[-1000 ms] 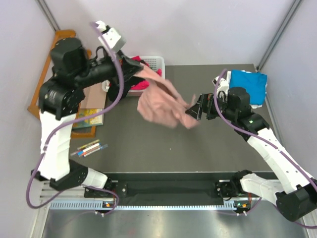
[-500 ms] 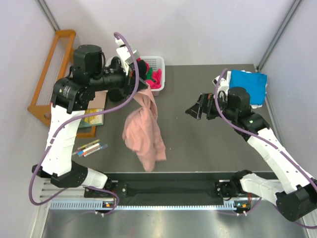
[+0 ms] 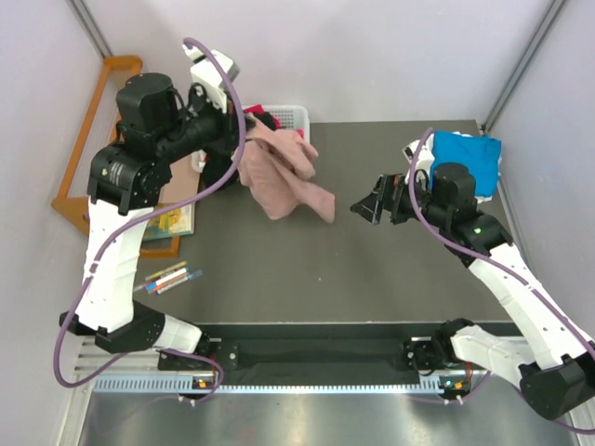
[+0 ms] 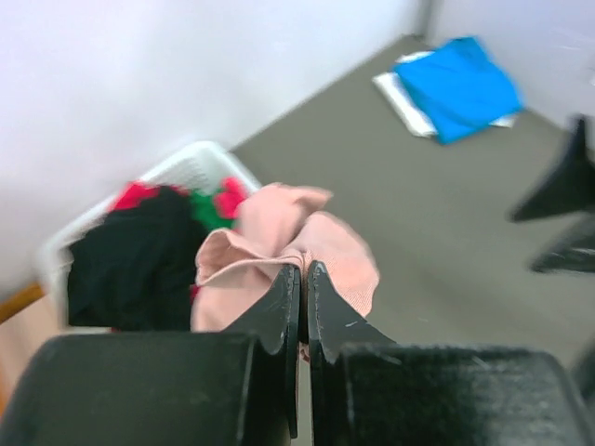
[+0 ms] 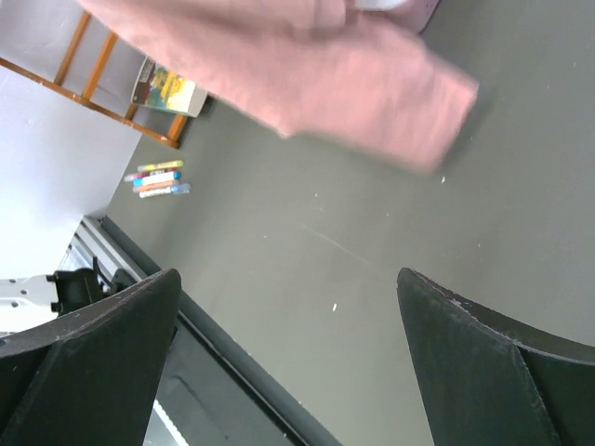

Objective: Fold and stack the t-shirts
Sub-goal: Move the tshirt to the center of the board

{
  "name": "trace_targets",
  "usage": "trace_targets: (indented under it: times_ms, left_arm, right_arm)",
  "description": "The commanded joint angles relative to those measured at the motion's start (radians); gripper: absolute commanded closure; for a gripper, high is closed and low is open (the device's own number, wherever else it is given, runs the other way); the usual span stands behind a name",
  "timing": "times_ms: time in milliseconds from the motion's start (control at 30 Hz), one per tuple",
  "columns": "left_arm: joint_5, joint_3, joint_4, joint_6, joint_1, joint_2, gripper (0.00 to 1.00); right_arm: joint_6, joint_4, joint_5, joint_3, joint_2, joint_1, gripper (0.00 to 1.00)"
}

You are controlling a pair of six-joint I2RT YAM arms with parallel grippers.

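the salmon-pink t-shirt [image 3: 284,181] hangs in the air from the left hand [image 4: 303,279], just in front of the white basket [image 3: 296,116] at the far left of the tabletop [image 3: 372,279]. half a second ago it drooped in a long strip toward the near edge. now it is bunched higher and further back, its loose end flung to the right. a second ago it was spread out toward the right hand [image 3: 365,208], nearly reaching it; now the two are well apart. the left hand is clamped on a fold of the pink cloth, its two black fingers pressed almost together with fabric bulging out past the tips. the left arm holds its wrist high near the basket, elbow raised high and forearm reaching right. in the basket lie the other shirts [image 4: 139,251], black, magenta and green. the bright blue t-shirt [image 3: 465,153] lies folded flat at the far right corner. the right arm has barely moved: it stretches from its base toward the middle of the tabletop, hand held above the surface with its fingers spread wide and nothing between them, pointed at the pink shirt. off the left edge sit a picture book [image 3: 167,221], some markers [image 3: 167,277] and a wooden frame [image 3: 88,121].
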Motion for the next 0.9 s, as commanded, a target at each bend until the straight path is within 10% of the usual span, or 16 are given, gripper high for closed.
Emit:
trace_targets:
  times_ms: [0,267,533,867]
  left_arm:
    - [0.275,-0.099,0.029,-0.06,-0.011,-0.005,1.0]
    - [0.069,-0.135,0.08,-0.1,-0.014,0.063,1.0]
    - [-0.54,-0.096,0.158,-0.115,0.009,0.064,1.0]
    - [-0.469,-0.107,0.154,-0.262,0.3,-0.049,1.0]
  right_arm:
    - [-0.023,0.001,0.018,0.059,-0.033,0.006,0.0]
    - [-0.023,0.001,0.022,0.049,-0.039,0.003,0.0]
    - [-0.023,0.003,0.025,0.042,-0.034,0.001,0.0]
    - [-0.022,0.021,-0.004,0.042,-0.021,0.001,0.0]
